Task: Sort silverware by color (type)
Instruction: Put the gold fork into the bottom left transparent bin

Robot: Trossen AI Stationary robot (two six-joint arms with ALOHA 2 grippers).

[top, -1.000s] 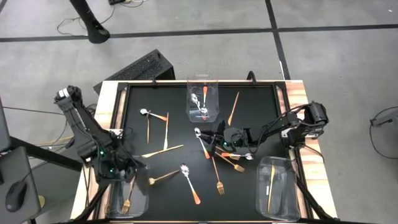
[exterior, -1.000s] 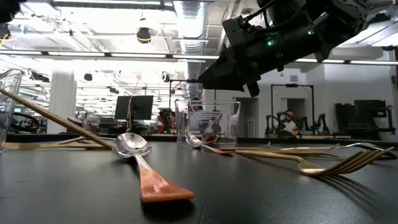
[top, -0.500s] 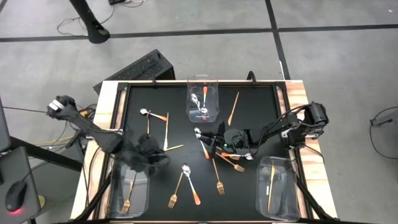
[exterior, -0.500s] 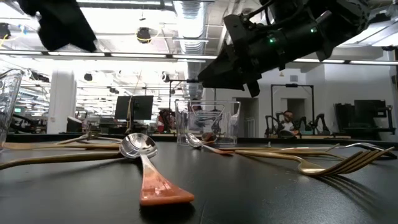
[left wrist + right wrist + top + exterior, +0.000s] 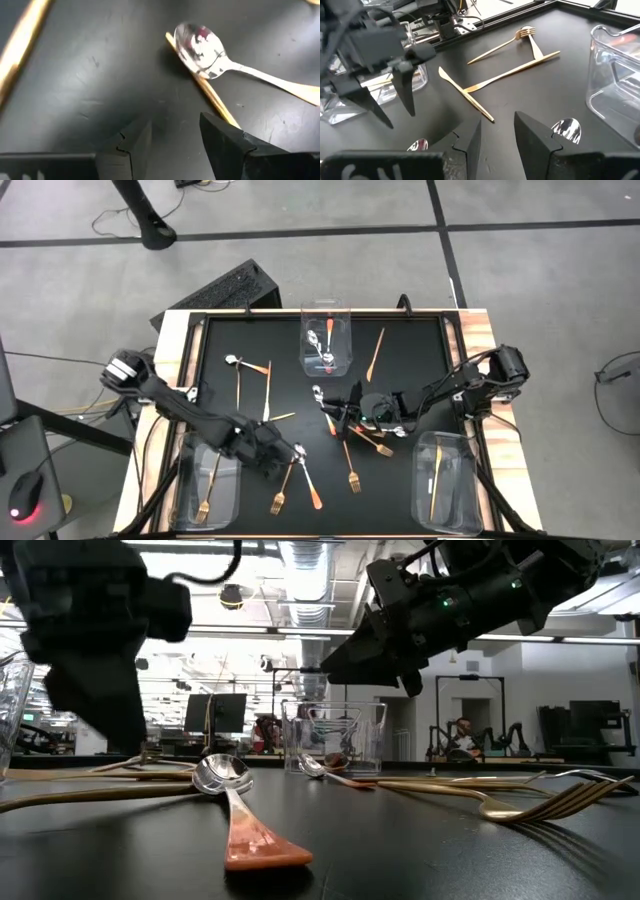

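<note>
Silverware lies scattered on the black table. My left gripper point(image 5: 278, 462) point(image 5: 175, 137) hovers open just above the table near its front middle, close to a spoon point(image 5: 303, 465) point(image 5: 200, 42) with a silver bowl and an orange handle. That spoon's bowl lies across the thin handle of a gold fork point(image 5: 283, 486) point(image 5: 215, 100). My right gripper point(image 5: 338, 415) point(image 5: 495, 135) hangs open over the table's middle with nothing between its fingers. It is above another spoon point(image 5: 325, 408) and two gold forks point(image 5: 372, 443).
Three clear bins stand on the table: far middle point(image 5: 327, 338) with spoons, near left point(image 5: 205, 490) with a fork, near right point(image 5: 445, 470) with a gold knife. More gold knives point(image 5: 267, 385) and a spoon point(image 5: 245, 364) lie at the left, and one knife point(image 5: 376, 352) lies at the far right.
My left gripper has swung from the near-left bin toward the table's front middle and has come down beside the spoon. The gold fork, tilted with one end raised a second ago, now lies flat, turned about, with its tines toward the near edge.
</note>
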